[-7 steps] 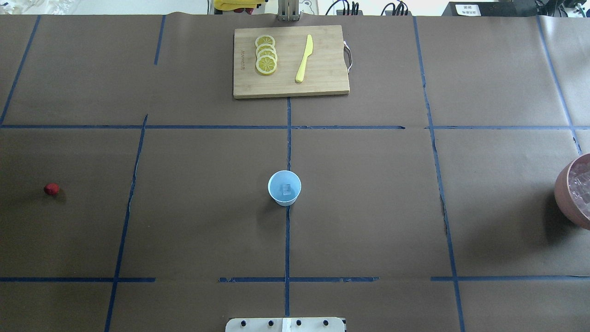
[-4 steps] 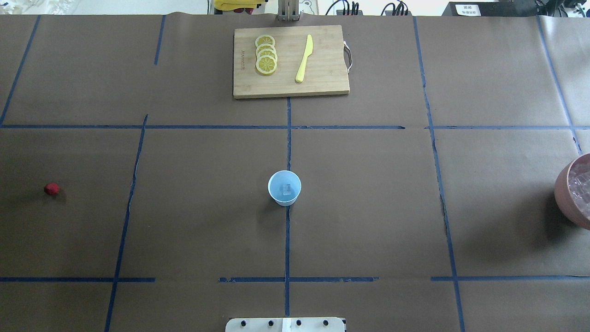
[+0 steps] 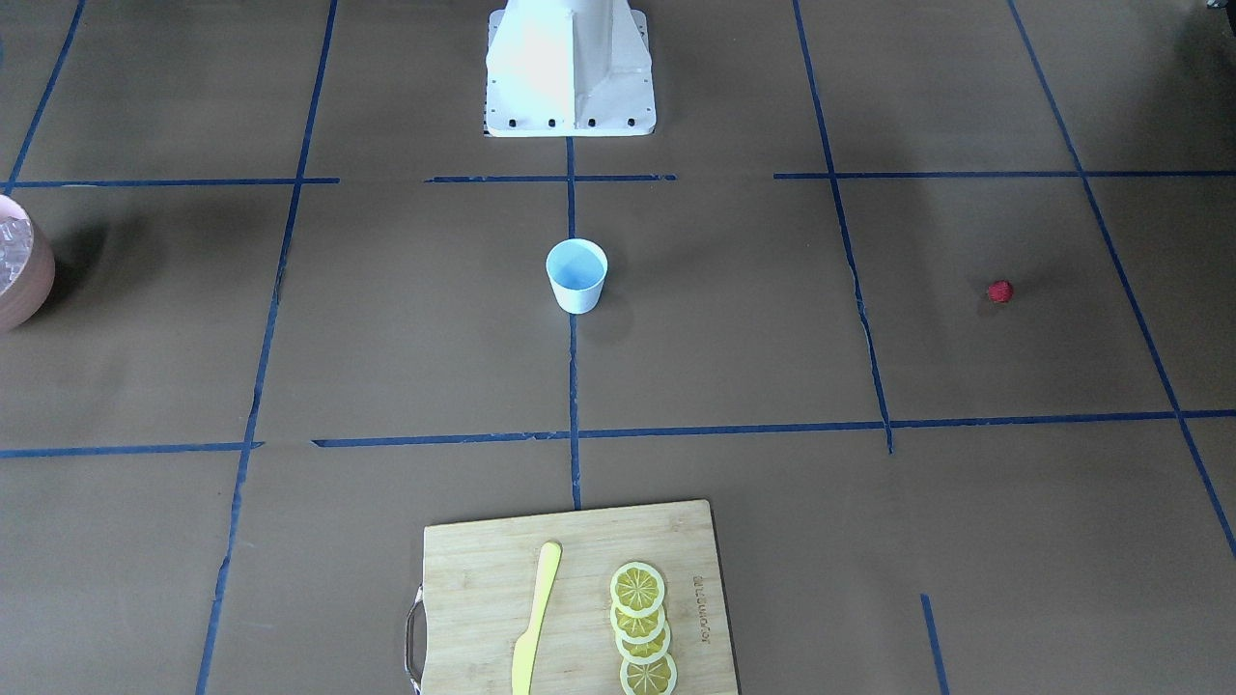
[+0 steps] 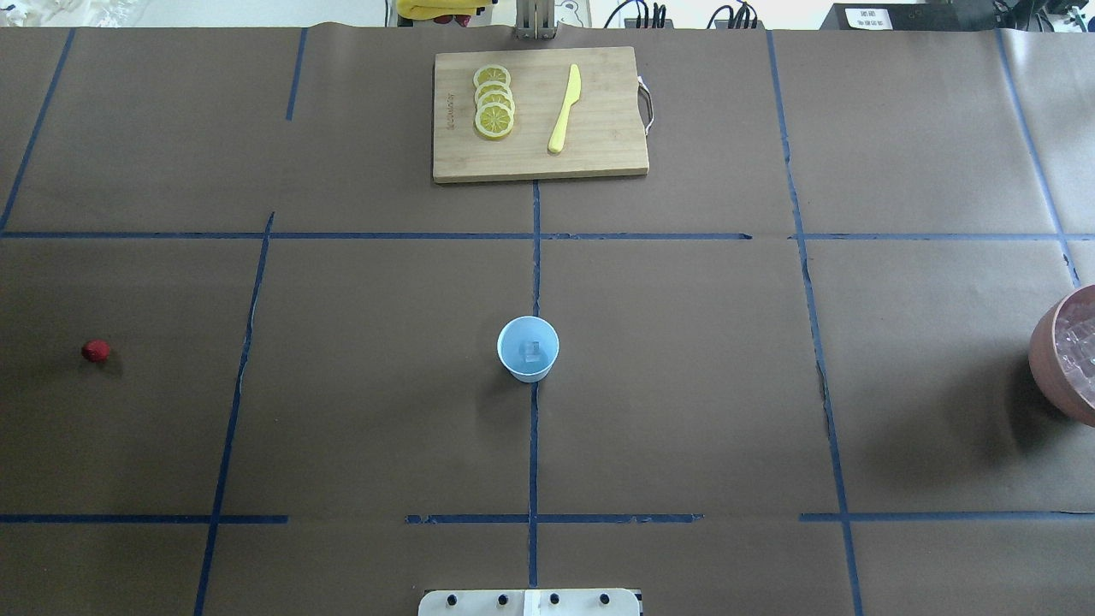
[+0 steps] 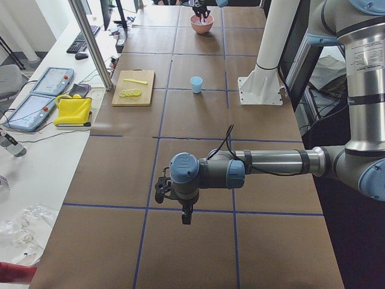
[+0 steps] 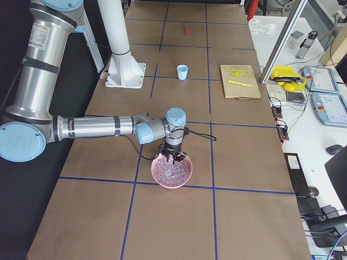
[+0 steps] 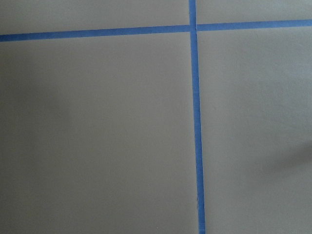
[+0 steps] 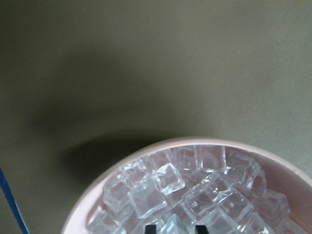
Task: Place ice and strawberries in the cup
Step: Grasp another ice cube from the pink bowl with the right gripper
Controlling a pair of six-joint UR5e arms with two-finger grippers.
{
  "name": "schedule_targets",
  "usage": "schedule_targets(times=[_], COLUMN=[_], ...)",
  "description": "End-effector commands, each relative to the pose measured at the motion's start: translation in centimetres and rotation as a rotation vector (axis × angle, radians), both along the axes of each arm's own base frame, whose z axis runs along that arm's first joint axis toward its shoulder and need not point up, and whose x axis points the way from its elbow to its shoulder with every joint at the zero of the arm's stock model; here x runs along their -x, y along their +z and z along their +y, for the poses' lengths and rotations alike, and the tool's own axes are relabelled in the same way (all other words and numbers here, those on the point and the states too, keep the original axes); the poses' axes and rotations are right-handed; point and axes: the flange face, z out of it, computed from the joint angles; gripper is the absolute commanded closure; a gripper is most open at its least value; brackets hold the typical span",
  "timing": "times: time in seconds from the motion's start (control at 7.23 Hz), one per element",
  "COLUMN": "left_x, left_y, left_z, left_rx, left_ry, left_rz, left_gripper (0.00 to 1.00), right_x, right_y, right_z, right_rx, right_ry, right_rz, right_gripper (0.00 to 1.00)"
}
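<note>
Brown paper covers the table (image 4: 684, 385), ruled into rectangles by blue tape lines (image 4: 533, 445).

Left arm (image 5: 271, 162): stretched level above the table's left end. The left gripper (image 5: 185, 212) points down, clear of the paper (it appears only in the side view, so whether its fingers are spread or together cannot be told). Its wrist camera shows only paper and a tape crossing.

Right arm (image 6: 92, 127): reaching low over the right end, with the right gripper (image 6: 172, 158) lowered into the bowl (image 4: 1045, 359). In the wrist view two dark fingertips (image 8: 152, 227) stand apart among the ice (image 8: 168, 178) with a cube between them. They are cut off by the frame's edge, so whether they press on that cube cannot be told.

Robot base (image 3: 570, 68): white, on the midline at the robot's edge of the table.

Cutting board (image 4: 599, 145): wooden, at the far edge on the midline, its metal handle toward the robot's right.

Bowl: pinkish-brown, at the table's right edge, heaped with clear ice.

Knife (image 4: 565, 109): yellow, lying on the board beside the lemon slices (image 4: 494, 103), four overlapping in a row.

Cup (image 3: 577, 291): pale blue, upright on the centre tape line mid-table, well apart from the bowl.

Strawberry (image 4: 96, 350): red, lying on bare paper far to the robot's left, well apart from the cup.

Ice cube (image 4: 533, 350): one clear cube at the bottom of the cup.
</note>
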Motion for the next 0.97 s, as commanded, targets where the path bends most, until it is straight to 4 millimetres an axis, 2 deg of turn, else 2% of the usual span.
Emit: schedule_targets(times=[0.0, 0.14, 0.41, 0.55, 0.69, 0.83], left_x=[0.0, 0.0, 0.0, -0.1, -0.1, -0.1], left_y=[0.0, -0.1, -0.1, -0.2, -0.3, -0.2], left_z=[0.0, 0.0, 0.0, 0.0, -0.1, 0.0], left_rx=[0.000, -0.002, -0.002, -0.003, -0.006, -0.005], left_ry=[0.001, 0.001, 0.001, 0.001, 0.001, 0.001], left_rz=[0.000, 0.000, 0.000, 0.002, 0.002, 0.002], left_gripper=[0.00, 0.00, 0.00, 0.00, 0.00, 0.00], right_x=[-0.8, -0.5, -0.2, 0.2, 1.4, 4.3], right_y=[-1.9, -4.5, -8.3, -10.6, -13.1, -15.8], right_z=[-0.5, -1.3, -1.8, -2.7, -3.7, -4.7], right_rx=[0.077, 0.156, 0.344, 0.431, 0.525, 0.590], right_ry=[0.099, 0.248, 0.522, 0.645, 0.744, 0.782], right_rz=[-0.058, -0.075, -0.110, -0.141, -0.180, -0.206], right_gripper=[1.00, 1.00, 1.00, 1.00, 1.00, 1.00])
